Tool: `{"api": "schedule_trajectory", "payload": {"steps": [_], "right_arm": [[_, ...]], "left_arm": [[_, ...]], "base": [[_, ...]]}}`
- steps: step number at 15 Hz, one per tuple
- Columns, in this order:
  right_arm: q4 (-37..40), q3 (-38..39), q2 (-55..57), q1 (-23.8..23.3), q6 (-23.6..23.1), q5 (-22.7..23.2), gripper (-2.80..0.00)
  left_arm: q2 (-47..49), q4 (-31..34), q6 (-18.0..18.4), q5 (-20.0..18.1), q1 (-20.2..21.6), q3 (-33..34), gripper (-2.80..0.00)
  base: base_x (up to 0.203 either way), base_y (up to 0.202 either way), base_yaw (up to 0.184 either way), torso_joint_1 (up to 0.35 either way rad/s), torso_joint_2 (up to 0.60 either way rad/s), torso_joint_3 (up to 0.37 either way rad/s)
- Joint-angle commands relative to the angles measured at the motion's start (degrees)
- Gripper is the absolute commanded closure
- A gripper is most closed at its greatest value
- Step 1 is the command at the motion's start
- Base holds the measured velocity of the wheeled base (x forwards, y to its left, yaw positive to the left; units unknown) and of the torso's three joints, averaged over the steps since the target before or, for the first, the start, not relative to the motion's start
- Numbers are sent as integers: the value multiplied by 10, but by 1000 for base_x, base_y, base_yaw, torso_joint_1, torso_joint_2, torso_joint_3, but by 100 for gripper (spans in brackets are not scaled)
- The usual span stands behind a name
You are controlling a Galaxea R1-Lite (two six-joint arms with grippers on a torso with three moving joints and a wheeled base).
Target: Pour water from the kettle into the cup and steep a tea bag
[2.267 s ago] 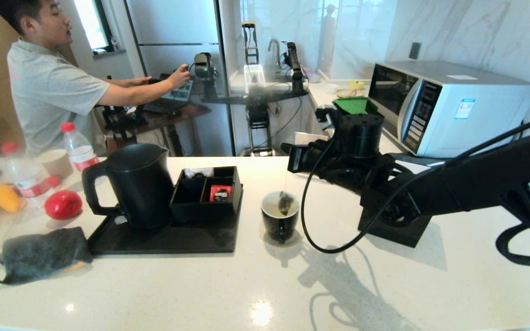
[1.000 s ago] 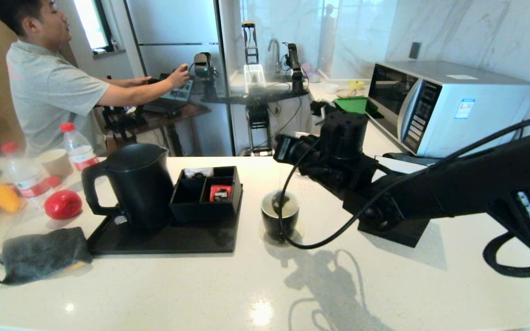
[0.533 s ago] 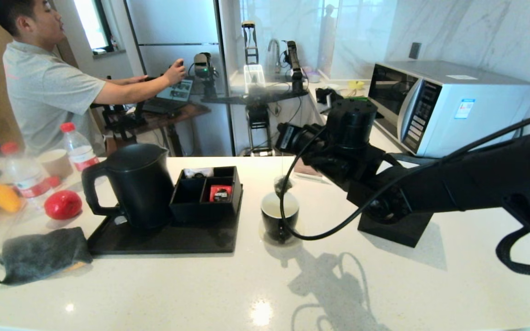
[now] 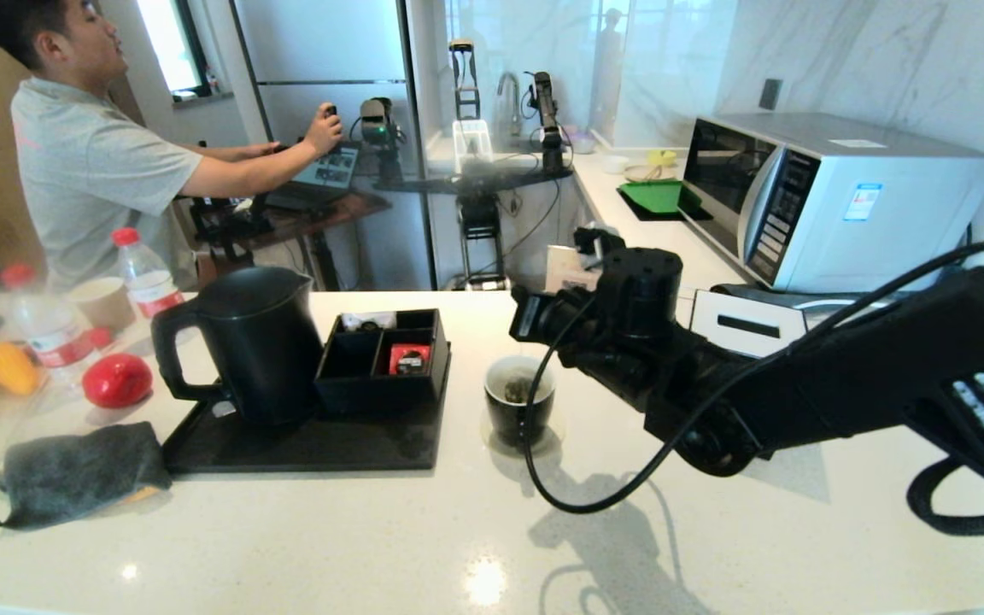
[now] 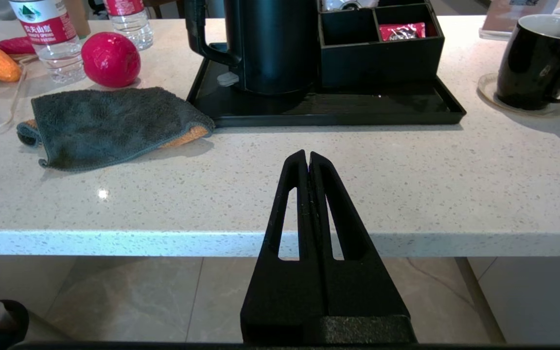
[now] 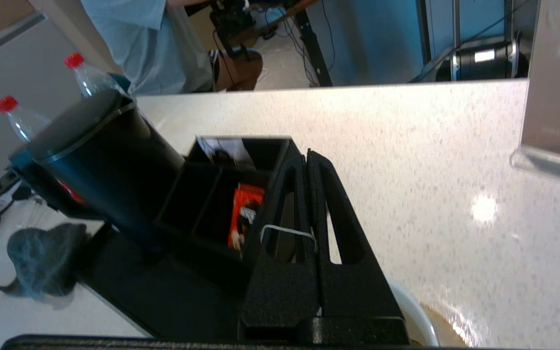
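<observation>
The black cup stands on the counter right of the tray, and the tea bag lies inside it. Brownish water shows at the cup's white rim. Just above the cup hangs my right gripper, shut on the tea bag's white string. The black kettle stands upright on the black tray, with nothing holding it. My left gripper is shut and empty, low at the counter's front edge, and does not show in the head view.
A black compartment box with a red packet sits on the tray. A grey cloth, a red ball, bottles and a paper cup lie to the left. A microwave stands far right. A person stands behind.
Half a second ago the tea bag hung above the cup's rim. My right gripper has since dropped and the bag is back down inside the cup.
</observation>
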Motion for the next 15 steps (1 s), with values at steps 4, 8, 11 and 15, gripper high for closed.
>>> {"api": "schedule_trajectory", "payload": {"steps": [4,8,11,15], "right_arm": [[-70,65,34,8,3,1,0],[-47,16,0,1,10,1,0],[7,-44,-34,-7,11,1,0],[57,-74,-63,-11,10,-1,0]], "left_arm": [[0,0,0,0,0,0,0],[0,0,0,0,0,0,0],[0,0,0,0,0,0,0],[0,0,0,0,0,0,0]], "base": [[0,0,0,0,0,0],[0,0,0,0,0,0],[0,0,0,0,0,0],[0,0,0,0,0,0]]}}
